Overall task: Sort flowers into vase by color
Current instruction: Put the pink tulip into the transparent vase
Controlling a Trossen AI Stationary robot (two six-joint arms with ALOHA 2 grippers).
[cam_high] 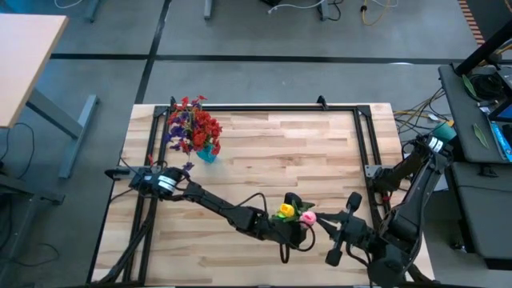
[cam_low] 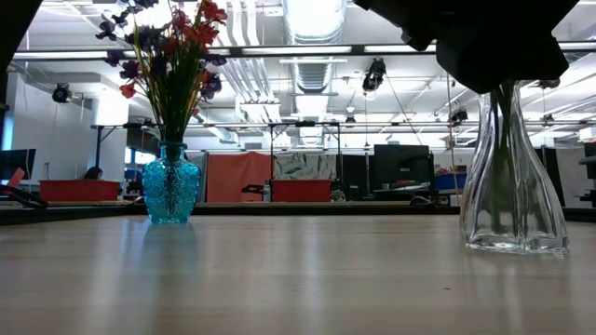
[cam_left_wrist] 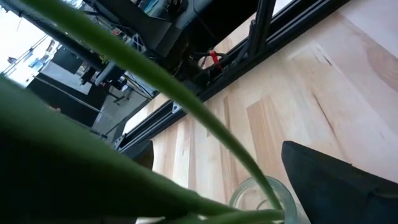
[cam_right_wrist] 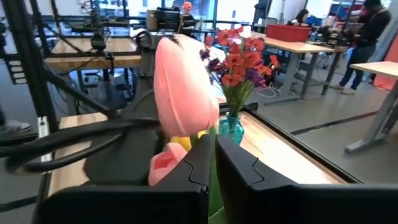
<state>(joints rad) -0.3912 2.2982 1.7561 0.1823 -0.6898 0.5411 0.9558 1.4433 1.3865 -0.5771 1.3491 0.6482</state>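
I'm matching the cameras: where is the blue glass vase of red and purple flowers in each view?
High view: blue glass vase, table's far left.
Low view: left, upright.
Left wrist view: not in it.
Right wrist view: centre, behind the pink tulip.
Shared landmark: its red and purple flowers.

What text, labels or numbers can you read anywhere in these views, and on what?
None can be read.
Blue vase, clear vase and wooden table: no print or labels visible.
Left end effector and right end effector: no markings visible.
Screens and red bins in the room behind: too small and blurred to show any text.
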